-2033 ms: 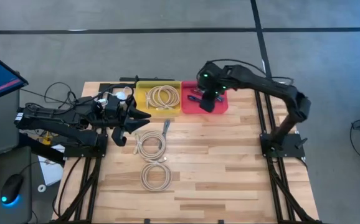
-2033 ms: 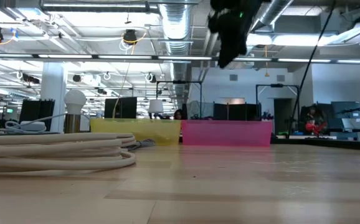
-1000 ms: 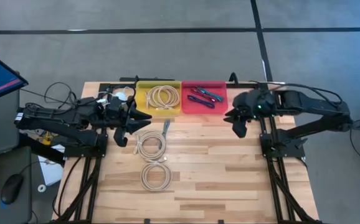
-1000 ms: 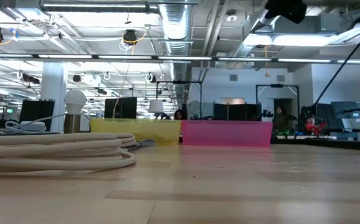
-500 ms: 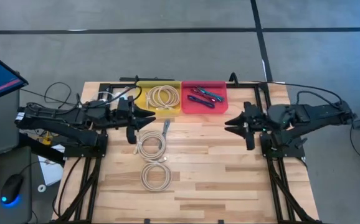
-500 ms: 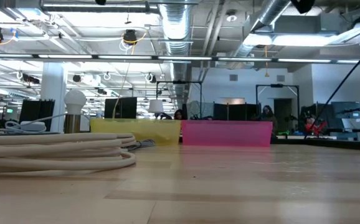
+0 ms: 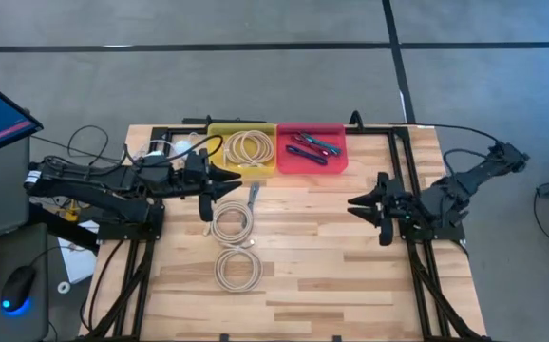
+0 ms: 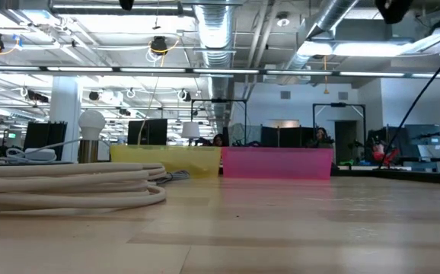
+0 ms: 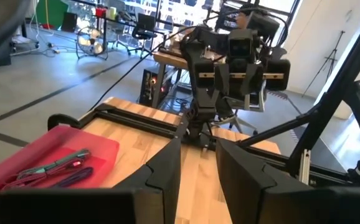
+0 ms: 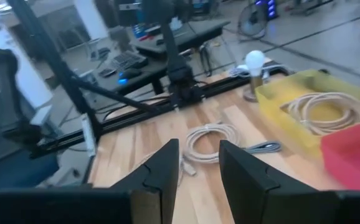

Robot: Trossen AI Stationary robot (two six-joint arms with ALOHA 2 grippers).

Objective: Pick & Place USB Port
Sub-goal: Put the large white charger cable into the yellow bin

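Yellow bin [image 7: 241,166], pink bin [image 7: 312,160]

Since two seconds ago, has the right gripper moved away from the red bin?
Yes. The right gripper was over the red bin; it is now off it, toward the table's right side and nearer the front edge.

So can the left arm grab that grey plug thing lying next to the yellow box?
Probably yes: the left gripper, fingers apart and empty, is well above the grey cable, with nothing between them.
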